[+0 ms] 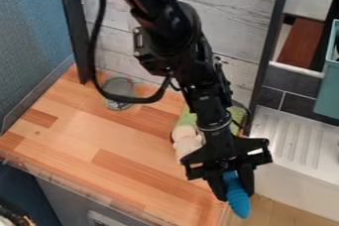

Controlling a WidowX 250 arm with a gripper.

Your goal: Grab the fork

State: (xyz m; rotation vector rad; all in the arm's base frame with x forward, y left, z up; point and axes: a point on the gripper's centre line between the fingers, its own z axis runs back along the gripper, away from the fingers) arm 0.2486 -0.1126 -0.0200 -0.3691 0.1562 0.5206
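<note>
At five o'clock in the camera view, I am holding the blue fork (240,206) with the gripper (235,194), its two fingers clamping on it from either side. Beside the arm, a pale thing (187,143) is resting on the wooden counter (79,141) toward six o'clock; a round container (119,88) is sitting at nine, a white drainboard (291,138) lying at four.

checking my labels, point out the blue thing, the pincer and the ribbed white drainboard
Blue thing (239,204): camera view, toward its lower end.
Pincer (235,194): camera view, midway between its fingertips.
Ribbed white drainboard (292,140): camera view, on its ridged top.
</note>
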